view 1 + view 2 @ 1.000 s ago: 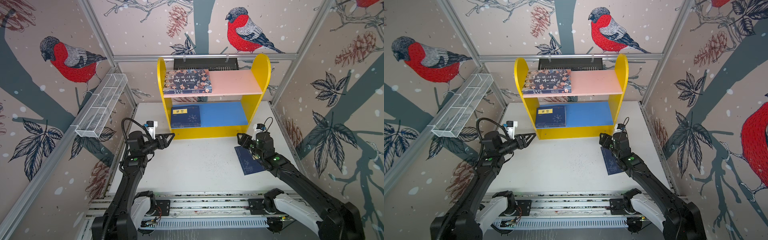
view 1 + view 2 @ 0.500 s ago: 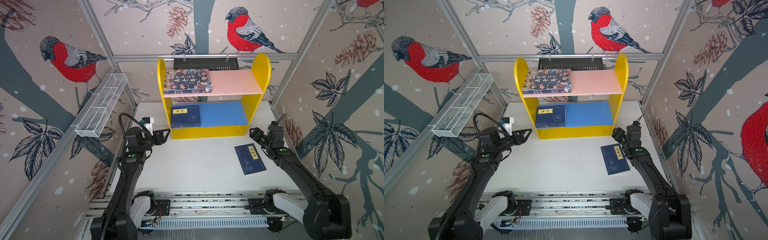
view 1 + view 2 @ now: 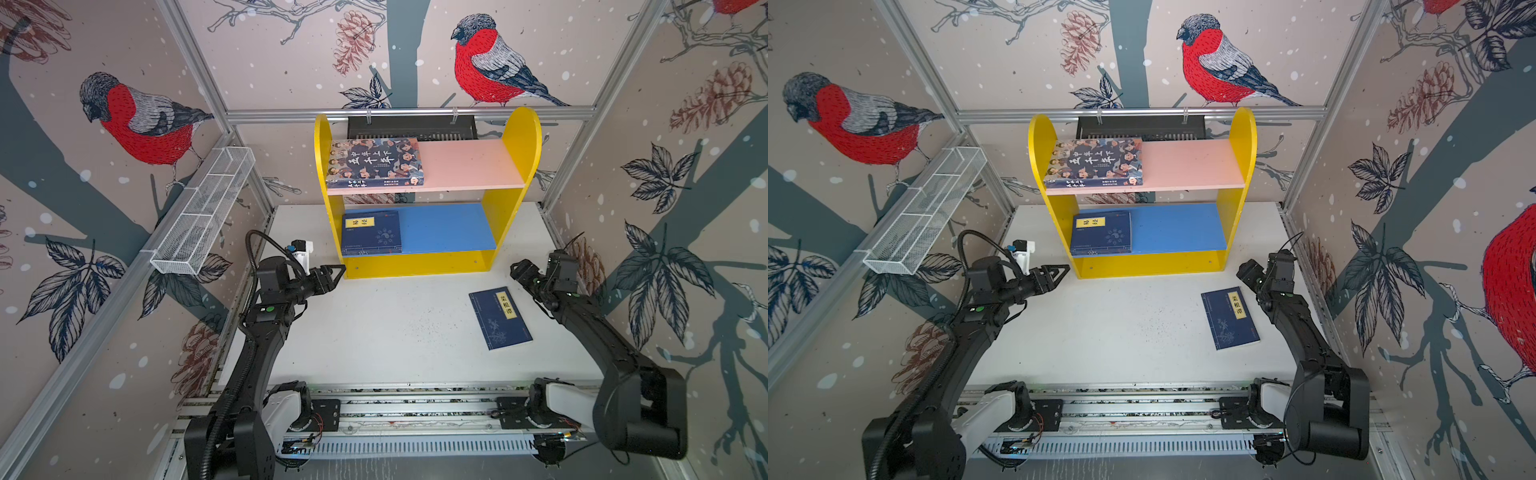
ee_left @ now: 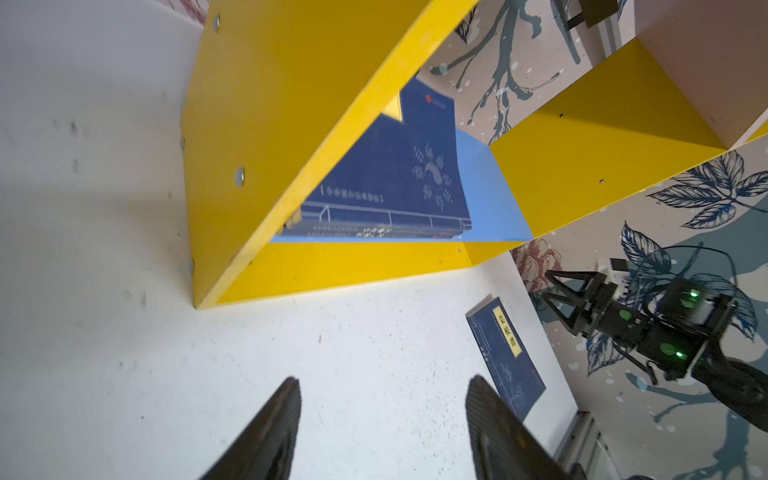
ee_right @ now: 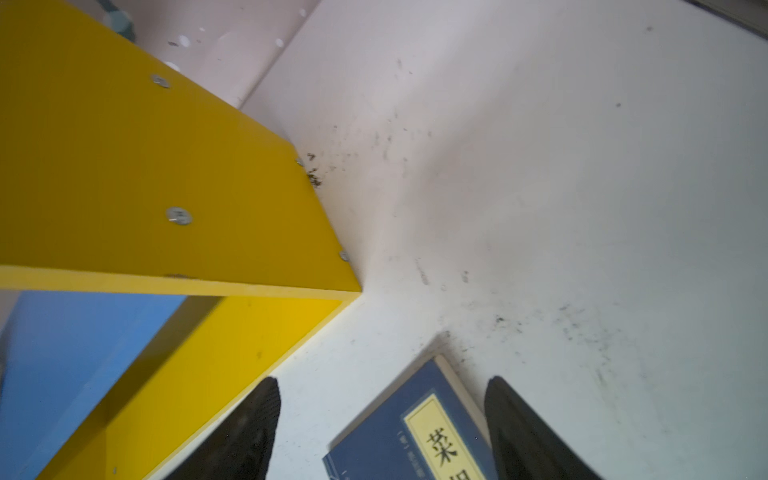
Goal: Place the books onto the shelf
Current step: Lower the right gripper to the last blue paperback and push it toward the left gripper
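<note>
Shelf (image 3: 521, 137): pink upper board (image 3: 465, 164) holds illustrated book (image 3: 374, 162) flat, blue lower board (image 3: 449, 226) holds navy stack (image 3: 371, 232), both at end nearest left gripper (image 3: 338, 272). Loose navy book (image 3: 500, 319) flat on table (image 3: 395, 328), just beside right gripper (image 3: 517, 269), untouched. Its long axis points at shelf, slightly skewed, label end nearest fingertips. Both grippers' jaws apart, empty.

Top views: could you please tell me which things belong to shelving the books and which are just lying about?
Job: shelf, illustrated book, navy stack, loose navy book.
Lying about: wire basket, black tray.
</note>
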Available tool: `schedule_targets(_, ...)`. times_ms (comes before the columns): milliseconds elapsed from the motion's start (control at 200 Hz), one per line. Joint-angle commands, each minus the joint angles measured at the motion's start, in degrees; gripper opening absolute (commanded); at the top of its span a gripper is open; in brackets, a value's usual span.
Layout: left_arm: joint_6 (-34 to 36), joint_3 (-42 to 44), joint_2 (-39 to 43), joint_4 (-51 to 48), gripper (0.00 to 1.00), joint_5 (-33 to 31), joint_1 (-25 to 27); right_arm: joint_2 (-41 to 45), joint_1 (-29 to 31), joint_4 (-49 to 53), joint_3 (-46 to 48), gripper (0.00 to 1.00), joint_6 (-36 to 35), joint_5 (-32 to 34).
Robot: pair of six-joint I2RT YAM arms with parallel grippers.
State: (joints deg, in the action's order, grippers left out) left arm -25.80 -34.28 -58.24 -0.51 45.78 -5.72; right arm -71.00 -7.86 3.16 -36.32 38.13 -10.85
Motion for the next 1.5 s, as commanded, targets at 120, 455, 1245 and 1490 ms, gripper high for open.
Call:
schedule_targets(120,-7.24,3.52,-0.13,8.76,0.64,4.58,-0.09,-3.62,-1.28,-0.76,3.1,0.79,-1.83,-3.92)
schedule_targets(455,-11.62,8.34,-0.47,13.49,0.65,5.13,-0.17,-6.28,-1.36,1.63,3.63,0.79,-4.15,-2.99)
schedule_targets(1245,-13.13,12.48,-2.59,19.68,0.68,7.53,-0.09,2.7,-4.81,-1.85,9.6,0.8,-3.91,-2.66)
schedule_targets(1490,-11.32,9.7,-3.54,13.66,0.67,1.69,-0.09,-2.47,-4.89,-0.75,9.42,0.8,-5.07,-6.45)
